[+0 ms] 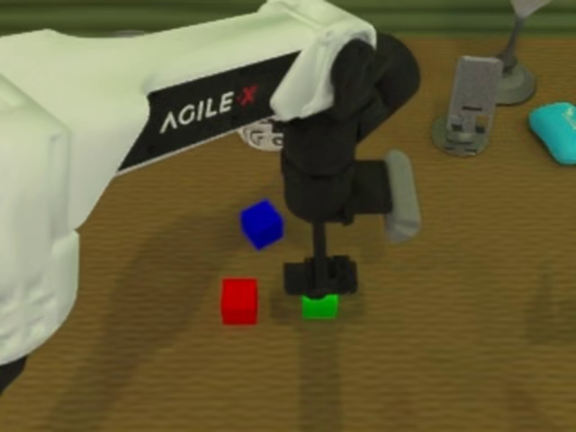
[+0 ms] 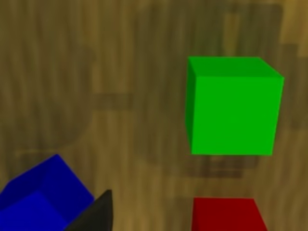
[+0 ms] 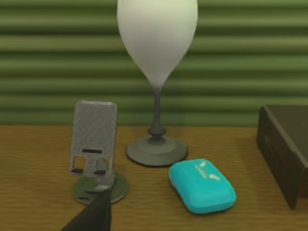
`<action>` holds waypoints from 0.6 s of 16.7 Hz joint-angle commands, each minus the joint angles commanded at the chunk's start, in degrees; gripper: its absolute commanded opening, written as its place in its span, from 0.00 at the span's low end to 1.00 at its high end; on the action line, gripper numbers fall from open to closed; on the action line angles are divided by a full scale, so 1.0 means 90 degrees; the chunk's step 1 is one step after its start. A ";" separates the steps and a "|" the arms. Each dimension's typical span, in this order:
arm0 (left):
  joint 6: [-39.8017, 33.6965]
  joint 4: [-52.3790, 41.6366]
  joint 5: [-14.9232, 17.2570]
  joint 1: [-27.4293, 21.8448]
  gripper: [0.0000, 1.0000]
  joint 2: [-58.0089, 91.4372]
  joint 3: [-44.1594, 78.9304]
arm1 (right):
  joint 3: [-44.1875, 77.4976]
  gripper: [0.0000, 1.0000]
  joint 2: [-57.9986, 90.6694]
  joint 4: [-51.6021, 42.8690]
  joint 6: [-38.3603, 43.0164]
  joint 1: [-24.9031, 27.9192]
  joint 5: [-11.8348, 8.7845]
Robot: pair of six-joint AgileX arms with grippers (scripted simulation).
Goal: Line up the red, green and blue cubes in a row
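Green cube (image 1: 319, 307) is where the action is: the left gripper (image 1: 320, 275) hangs right over it in the top view, its dark fingers covering the cube's far edge. Can't honestly tell whether the claw is spread or pinched, or even touching the cube. The left wrist view shows the green cube (image 2: 232, 108) sitting flat on the wooden table (image 2: 96, 72), with only one dark fingertip (image 2: 96, 214) poking into the corner of the shot.

Moving out from there, the red cube (image 1: 239, 300) sits just to the left of the green one with a small gap between them, roughly level with it. The blue cube (image 1: 262, 223) is farther back and a bit left, turned at an angle to the other two, so it's not in line with them. All three rest on the table (image 1: 468, 342), not touching.

Farther out, on the right side at the back, there's a grey phone stand (image 1: 469, 108), a stemmed thing with a round base (image 1: 515, 83), and a turquoise case (image 1: 556, 131) near the edge. From the right wrist view, the stemmed thing looks like a pale lamp or goblet shape (image 3: 157, 33), with a dark box (image 3: 285, 149) off to the side. As for the right gripper, only a dark fingertip (image 3: 94, 214) shows there, so I can't tell its state.
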 joint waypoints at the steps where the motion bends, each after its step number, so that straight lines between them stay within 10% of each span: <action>1: 0.0002 -0.0060 0.0000 0.0004 1.00 -0.0026 0.0052 | 0.0000 1.00 0.0000 0.0000 0.0000 0.0000 0.0000; 10: -0.1082 -0.0314 -0.0010 0.0709 1.00 0.0651 0.0917 | 0.0000 1.00 0.0000 0.0000 0.0000 0.0000 0.0000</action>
